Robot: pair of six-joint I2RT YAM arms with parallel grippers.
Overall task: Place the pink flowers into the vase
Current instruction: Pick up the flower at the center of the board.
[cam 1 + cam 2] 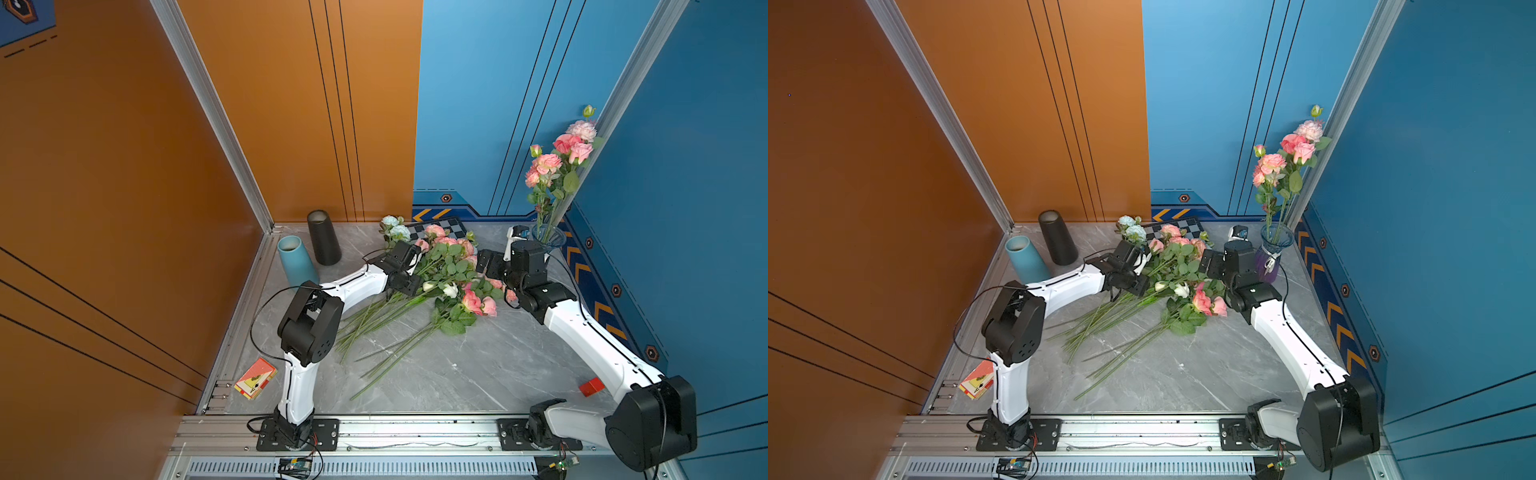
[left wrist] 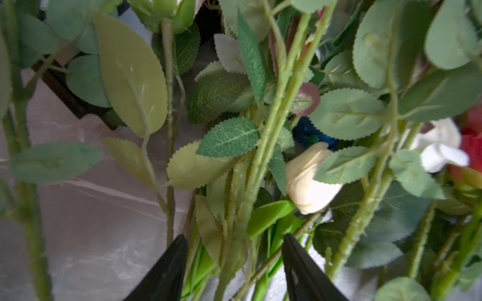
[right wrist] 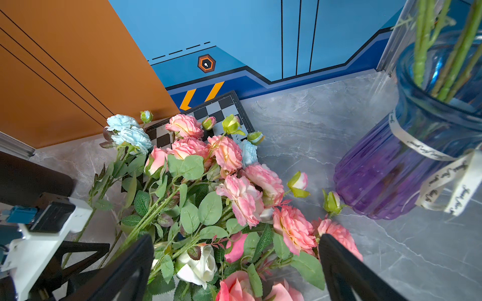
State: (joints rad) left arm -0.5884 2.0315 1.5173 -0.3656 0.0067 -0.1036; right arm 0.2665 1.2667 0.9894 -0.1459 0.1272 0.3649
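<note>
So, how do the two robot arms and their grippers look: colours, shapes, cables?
Both are alike. The left arm and right arm have smooth white link shells and bulky rounded black joint housings, with a thin black cable along each. The left gripper and right gripper have black, tapering fingers.

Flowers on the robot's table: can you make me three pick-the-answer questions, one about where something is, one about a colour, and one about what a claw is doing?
1. Where does the glass vase stand?
A) by the blue wall
B) by the orange wall
C) on the checkerboard

2. What colour is its lower half?
A) yellow
B) purple
C) red

3. What is the right gripper doing?
A) squeezing a flower
B) holding the vase
C) open, holding nothing

Answers:
1 A: it stands in the corner by the blue wall.
2 B: the right wrist view shows purple glass under a blue neck.
3 C: its jaws stand wide apart above the pink flowers on the table.
</note>
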